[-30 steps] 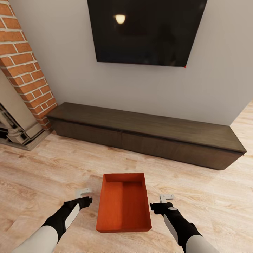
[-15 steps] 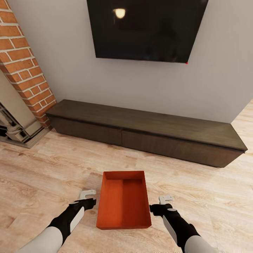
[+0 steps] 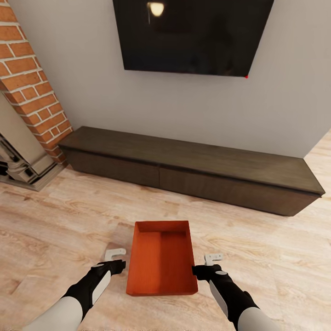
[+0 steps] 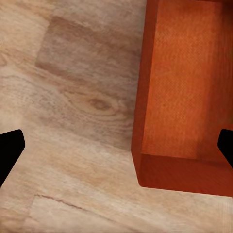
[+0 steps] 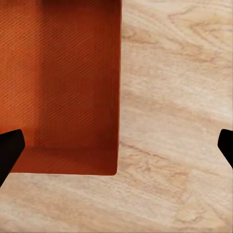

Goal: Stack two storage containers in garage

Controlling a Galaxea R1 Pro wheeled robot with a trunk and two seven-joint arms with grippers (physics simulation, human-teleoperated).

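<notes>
One orange-red open-top storage container [image 3: 162,257] rests on the living room's light wood-plank floor [image 3: 59,220], right in front of me. My left gripper [image 3: 116,258] is open, low beside the container's left wall with a small gap. My right gripper [image 3: 211,261] is open too, close against its right wall. In the left wrist view the container [image 4: 179,97] lies between the spread black fingertips [image 4: 9,150], nearer one of them. In the right wrist view the container [image 5: 68,82] has its long wall about midway between the fingertips [image 5: 9,151]. The box is empty.
A long dark low bench [image 3: 193,170] runs along the white wall beyond the container, under a wall TV [image 3: 193,37]. A red brick fireplace [image 3: 27,87] with a grey hearth stands at the left. Wood floor stretches on both sides of the box.
The whole view has shifted, with the bench and TV higher in the picture, so the camera moved. Both grippers have drawn in closer to the container's side walls, the right one most.
</notes>
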